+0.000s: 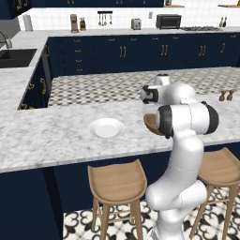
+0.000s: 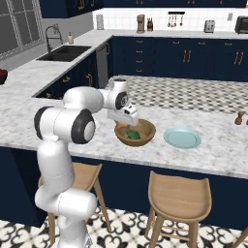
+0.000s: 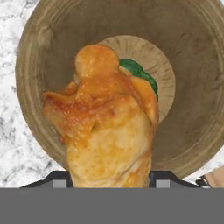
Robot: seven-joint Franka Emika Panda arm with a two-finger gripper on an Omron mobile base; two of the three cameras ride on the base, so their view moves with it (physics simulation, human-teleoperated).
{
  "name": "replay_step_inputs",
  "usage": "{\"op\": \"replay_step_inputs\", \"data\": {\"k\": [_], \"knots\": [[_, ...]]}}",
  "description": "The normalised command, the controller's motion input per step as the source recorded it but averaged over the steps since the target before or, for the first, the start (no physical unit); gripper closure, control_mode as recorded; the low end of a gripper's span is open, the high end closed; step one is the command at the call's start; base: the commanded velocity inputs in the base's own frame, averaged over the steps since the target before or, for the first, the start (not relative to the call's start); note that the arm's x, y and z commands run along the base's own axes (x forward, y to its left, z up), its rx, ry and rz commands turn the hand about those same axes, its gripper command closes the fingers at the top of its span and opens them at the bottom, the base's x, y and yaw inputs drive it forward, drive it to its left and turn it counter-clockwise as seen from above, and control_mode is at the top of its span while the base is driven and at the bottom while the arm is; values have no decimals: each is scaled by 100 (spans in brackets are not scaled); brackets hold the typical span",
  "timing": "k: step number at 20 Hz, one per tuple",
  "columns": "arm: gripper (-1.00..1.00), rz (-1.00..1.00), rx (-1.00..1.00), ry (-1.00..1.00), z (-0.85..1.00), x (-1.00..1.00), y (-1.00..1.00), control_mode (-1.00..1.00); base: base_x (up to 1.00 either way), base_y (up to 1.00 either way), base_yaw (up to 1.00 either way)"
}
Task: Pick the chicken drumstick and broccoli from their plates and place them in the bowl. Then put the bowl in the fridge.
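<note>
- The marble counter runs across the middle of both base views; everything the task has touched so far sits on it.
- The fridge does not come into the step in hand, which is loading the bowl; the trip to the fridge is the later step.
- The white plate lies bare at the centre of the left base view, and the pale blue-green plate lies bare right of centre in the right base view, just beside the bowl.
- The wooden bowl stands at the centre of the right base view, and in the hand view its rim rings the whole frame.
- The gripper hangs directly over the bowl, clenched on the chicken drumstick, which bulks large in the lower middle of the hand view between the two dark finger tips.
- The broccoli already lies on the bowl's floor, showing as a green patch to the upper right of the drumstick in the hand view.
- Judged from this, the second item is about to be dropped, so the first half of the task is nearly done.
- The next move calls for lowering a little and letting the jaws part so the drumstick lands inside the rim, beside the broccoli rather than bouncing out.
</note>
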Motion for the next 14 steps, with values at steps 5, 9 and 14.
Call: {"op": "replay_step_inputs", "data": {"k": [5, 9, 14], "knots": [[100, 0, 0, 8, -33, 18, -35, -100, 0, 0, 0], [100, 0, 0, 0, -50, 2, -10, -100, 0, 0, 0], [100, 0, 0, 0, -38, 5, 0, -100, 0, 0, 0]]}}
